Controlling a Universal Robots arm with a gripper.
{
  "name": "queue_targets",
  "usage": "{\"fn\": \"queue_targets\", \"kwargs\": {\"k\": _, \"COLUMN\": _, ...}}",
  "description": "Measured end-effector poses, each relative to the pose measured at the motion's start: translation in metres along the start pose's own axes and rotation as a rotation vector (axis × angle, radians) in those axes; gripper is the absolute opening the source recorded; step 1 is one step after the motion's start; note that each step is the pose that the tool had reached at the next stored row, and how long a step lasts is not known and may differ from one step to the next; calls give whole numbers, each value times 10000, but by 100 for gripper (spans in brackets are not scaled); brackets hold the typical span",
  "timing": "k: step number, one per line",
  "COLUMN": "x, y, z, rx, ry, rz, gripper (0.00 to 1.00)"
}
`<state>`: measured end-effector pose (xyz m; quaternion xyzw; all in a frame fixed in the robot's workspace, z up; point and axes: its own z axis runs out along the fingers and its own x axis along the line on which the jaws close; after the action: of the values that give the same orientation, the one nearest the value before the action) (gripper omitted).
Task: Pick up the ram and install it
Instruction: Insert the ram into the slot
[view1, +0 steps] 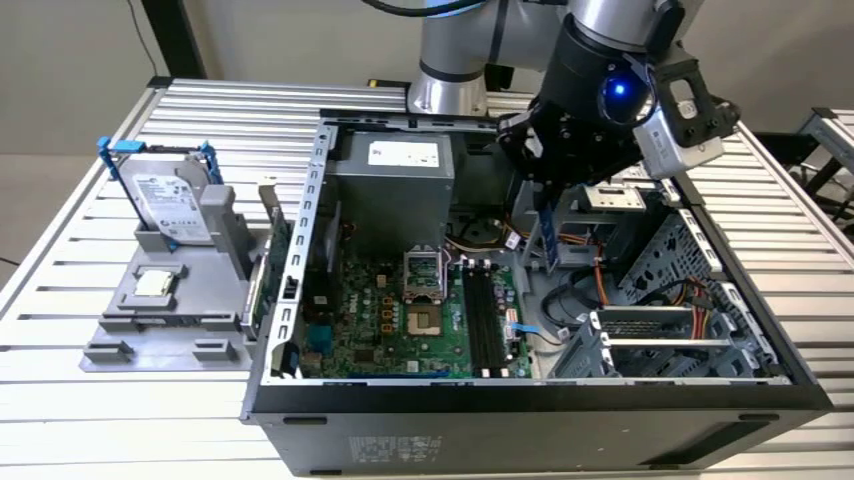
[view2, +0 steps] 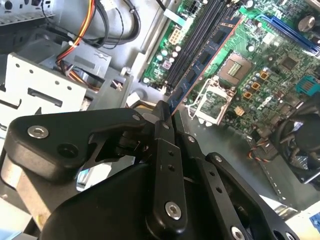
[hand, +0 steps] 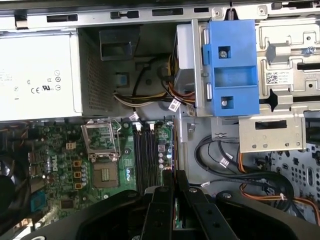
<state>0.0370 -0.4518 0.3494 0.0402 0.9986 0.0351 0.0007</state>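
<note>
My gripper hangs inside the open computer case, shut on the ram. In the exterior view the ram is a thin blue stick pointing down from the fingers. It hovers above the motherboard, just to the exterior view's right of the black memory slots and apart from them. In the second wrist view the ram runs out from the gripper alongside the slots. The first wrist view shows the ram edge-on beyond the gripper, next to the slots.
A silver hard drive in a blue frame and a small square chip sit on a grey holder on the exterior view's left. Inside the case are the power supply, the CPU socket, loose cables and the drive cage.
</note>
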Motion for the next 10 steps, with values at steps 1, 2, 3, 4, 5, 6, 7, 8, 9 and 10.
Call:
{"fn": "queue_targets", "kwargs": {"k": 1, "x": -2, "y": 0, "z": 11, "rx": -1, "ry": 0, "rz": 0, "gripper": 0}}
{"fn": "queue_targets", "kwargs": {"k": 2, "x": -5, "y": -1, "z": 22, "rx": -2, "ry": 0, "rz": -1, "gripper": 0}}
{"fn": "queue_targets", "kwargs": {"k": 3, "x": -5, "y": -2, "z": 34, "rx": -2, "ry": -1, "rz": 0, "gripper": 0}}
{"fn": "queue_targets", "kwargs": {"k": 4, "x": -6, "y": -3, "z": 45, "rx": -3, "ry": -2, "rz": 1, "gripper": 0}}
{"fn": "queue_targets", "kwargs": {"k": 5, "x": -6, "y": -3, "z": 56, "rx": -4, "ry": -4, "rz": 1, "gripper": 0}}
{"fn": "queue_targets", "kwargs": {"k": 6, "x": -7, "y": -4, "z": 69, "rx": -4, "ry": -13, "rz": -1, "gripper": 0}}
{"fn": "queue_targets", "kwargs": {"k": 7, "x": -7, "y": -5, "z": 83, "rx": -6, "ry": -38, "rz": -3, "gripper": 0}}
{"fn": "queue_targets", "kwargs": {"k": 8, "x": -7, "y": -6, "z": 96, "rx": -8, "ry": -69, "rz": -5, "gripper": 0}}
{"fn": "queue_targets", "kwargs": {"k": 9, "x": -7, "y": -7, "z": 109, "rx": -11, "ry": -104, "rz": -8, "gripper": 0}}
{"fn": "queue_targets", "kwargs": {"k": 10, "x": -7, "y": -8, "z": 122, "rx": -15, "ry": -141, "rz": -10, "gripper": 0}}
